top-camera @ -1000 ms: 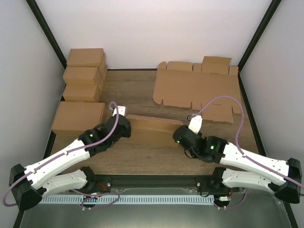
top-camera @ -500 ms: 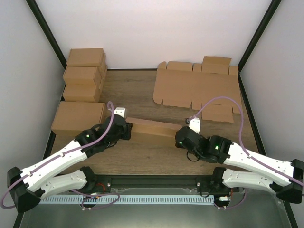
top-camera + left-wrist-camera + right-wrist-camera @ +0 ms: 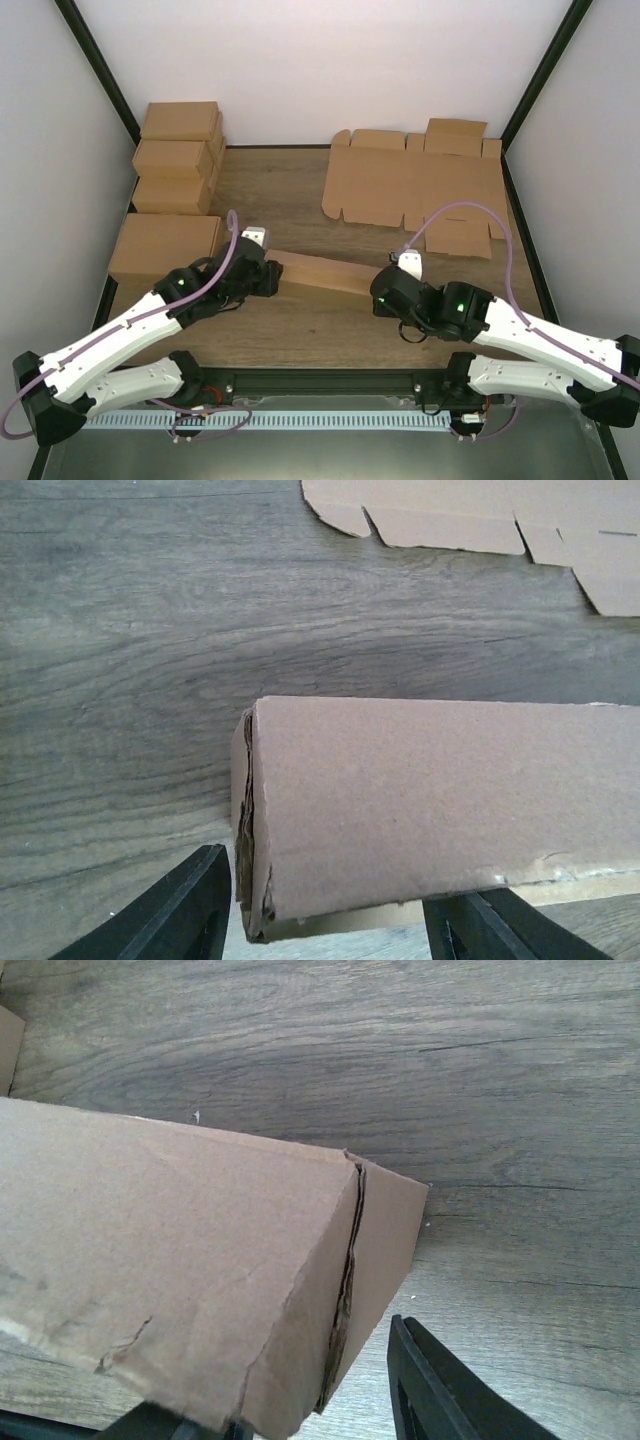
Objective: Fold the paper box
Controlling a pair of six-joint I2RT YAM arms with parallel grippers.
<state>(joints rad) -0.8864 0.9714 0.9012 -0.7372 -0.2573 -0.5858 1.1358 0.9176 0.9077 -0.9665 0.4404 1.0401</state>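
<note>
The paper box (image 3: 322, 271) is held up above the wooden table (image 3: 280, 200) as a long brown cardboard block, slanting slightly from left to right. My left gripper (image 3: 268, 280) stands open round its left end. In the left wrist view the box's end (image 3: 420, 800) sits between the black fingers (image 3: 185, 910), with a gap at the left finger. My right gripper (image 3: 381, 291) stands open round the right end. In the right wrist view the box corner (image 3: 200, 1270) shows, and the right finger (image 3: 440, 1390) is apart from it.
Flat notched cardboard sheets (image 3: 412, 188) lie at the back right, and their edge shows in the left wrist view (image 3: 480, 520). Several closed brown cartons (image 3: 175, 165) are stacked along the left wall, with a larger one (image 3: 163, 248) nearest my left arm.
Both grippers have opened at the box's ends. The box is still up off the table but has tilted, and both arms have drawn back a little toward the near edge.
</note>
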